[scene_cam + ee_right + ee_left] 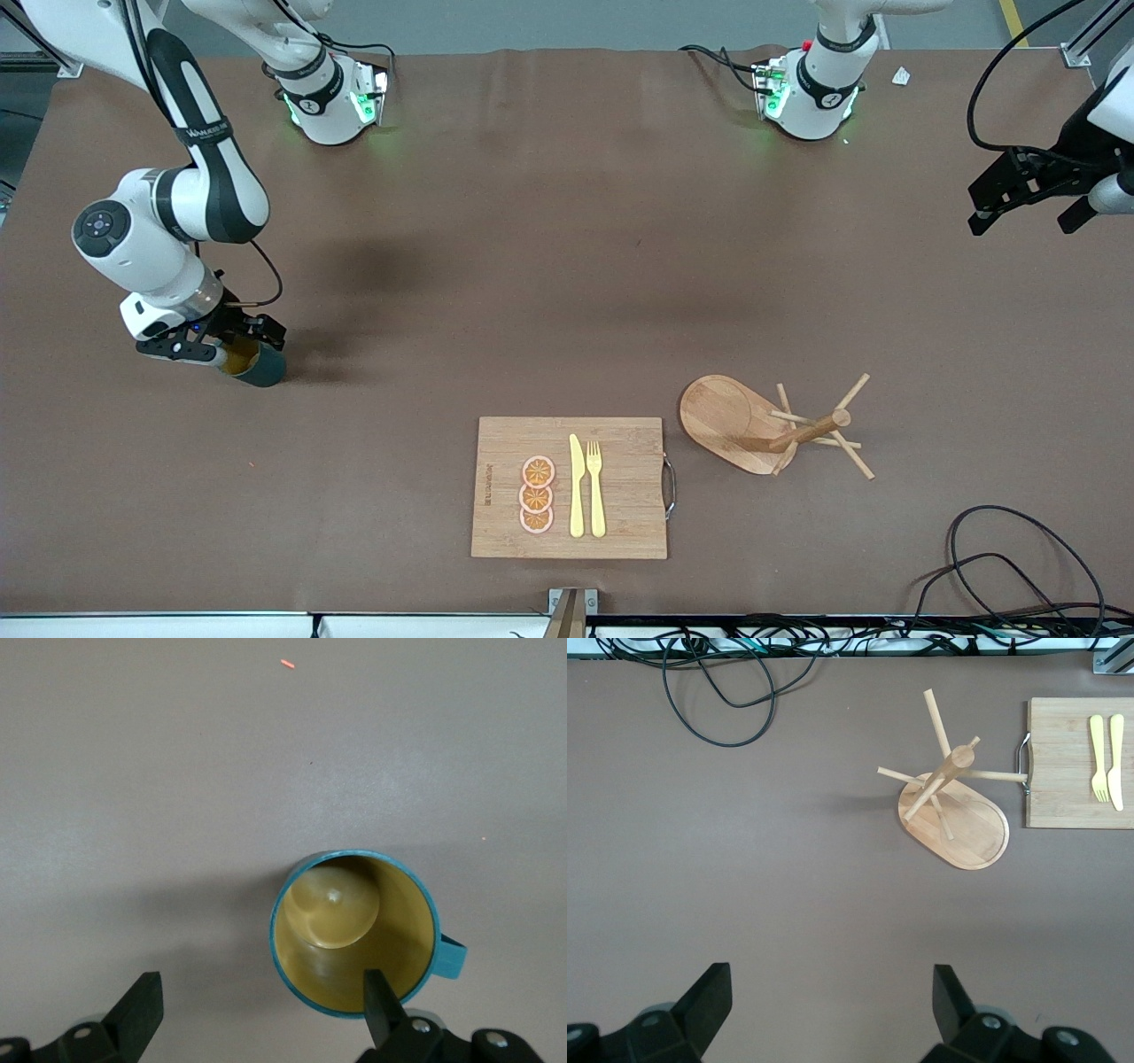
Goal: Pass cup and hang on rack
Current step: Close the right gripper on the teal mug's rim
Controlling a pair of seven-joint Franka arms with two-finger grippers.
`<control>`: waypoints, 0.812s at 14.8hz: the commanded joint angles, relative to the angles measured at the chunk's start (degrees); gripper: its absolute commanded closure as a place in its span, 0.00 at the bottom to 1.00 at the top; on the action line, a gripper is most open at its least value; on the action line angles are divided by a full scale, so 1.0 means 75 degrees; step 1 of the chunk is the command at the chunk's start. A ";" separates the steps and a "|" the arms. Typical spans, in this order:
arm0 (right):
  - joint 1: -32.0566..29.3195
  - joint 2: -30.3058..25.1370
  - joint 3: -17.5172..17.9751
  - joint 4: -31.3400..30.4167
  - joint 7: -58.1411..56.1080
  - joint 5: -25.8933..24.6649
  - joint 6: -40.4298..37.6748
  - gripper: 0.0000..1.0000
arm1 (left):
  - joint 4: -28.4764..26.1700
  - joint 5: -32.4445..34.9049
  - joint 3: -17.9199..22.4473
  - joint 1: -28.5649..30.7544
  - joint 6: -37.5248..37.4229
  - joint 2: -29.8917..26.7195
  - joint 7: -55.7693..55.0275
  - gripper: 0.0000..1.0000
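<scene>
The dark teal cup (264, 370) with its yellow inside stands upright on the table near the right arm's end. In the right wrist view the cup (337, 904) shows from above, handle to one side. My right gripper (232, 347) is open and low over it (261, 992). One finger (381, 1001) is over the cup's mouth at the rim near the handle; the other (142, 1010) stands clear beside the cup. The wooden rack (735, 425) stands near the cutting board and also shows in the left wrist view (957, 806). My left gripper (1028, 208) waits, open and empty (831, 988), high over the left arm's end.
A wooden cutting board (629, 523) with orange slices (537, 494), a yellow knife and a fork (595, 487) lies beside the rack, near the front camera. Black cables (1019, 567) lie at the table's edge toward the left arm's end.
</scene>
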 commanded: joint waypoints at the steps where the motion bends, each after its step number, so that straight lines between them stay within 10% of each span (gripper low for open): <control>1: 0.0017 0.0104 0.0019 -0.0031 0.0094 0.0104 0.0105 0.01 | 0.0158 0.0125 -0.0035 0.0006 -0.0132 0.0048 -0.0081 0.00; 12: -0.0030 0.0280 0.0007 0.0649 0.0223 0.0093 -0.0563 0.02 | 0.0158 0.0125 -0.0035 0.0041 -0.0132 0.0048 -0.0069 0.00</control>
